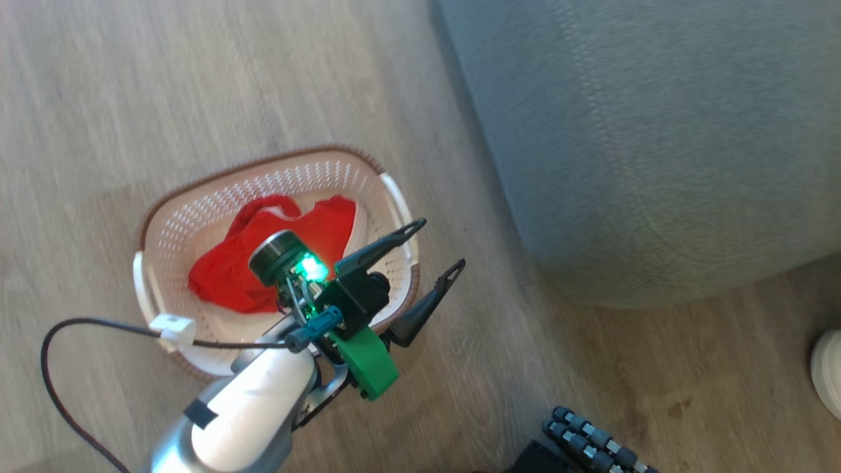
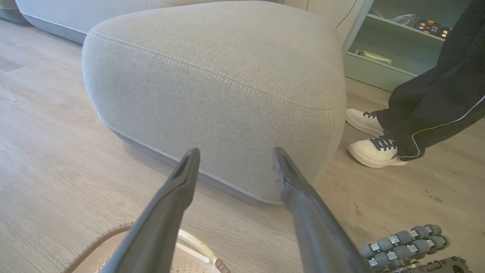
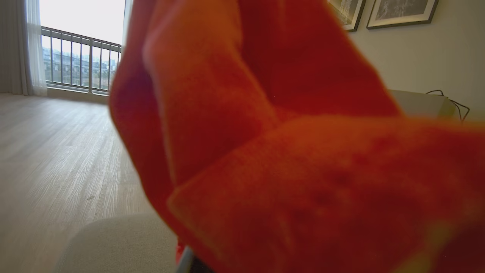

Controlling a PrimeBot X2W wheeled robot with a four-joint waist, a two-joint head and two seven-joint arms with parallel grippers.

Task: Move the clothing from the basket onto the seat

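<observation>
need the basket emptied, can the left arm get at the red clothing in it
Probably yes: the left gripper is open over the basket rim and nothing covers the red clothing, though its fingers point toward the seat.

- Green bracket (image 1: 364, 361): bright green plastic with rounded edges, bolted at the wrist.
- Just above the bracket: a black housing (image 1: 358, 295), a glowing green light (image 1: 313, 269), and a short dark cylinder (image 1: 272, 256) with a silver rim.
- Left gripper (image 1: 439, 244) (image 2: 235, 151), beyond the bracket: two long dark fingers (image 1: 381, 248) that taper to slotted tips.
- Beside the bracket: a teal connector (image 1: 315, 328) on a thin black cable (image 1: 105, 322) carrying a white tag (image 1: 174, 330).
- Below the bracket: a glossy white forearm (image 1: 263, 407) with grey metal and a strip of black tape (image 1: 200, 414).
- Well right of the bracket: a black wheel (image 1: 588, 443) (image 2: 401, 242) ringed with grey rollers.
</observation>
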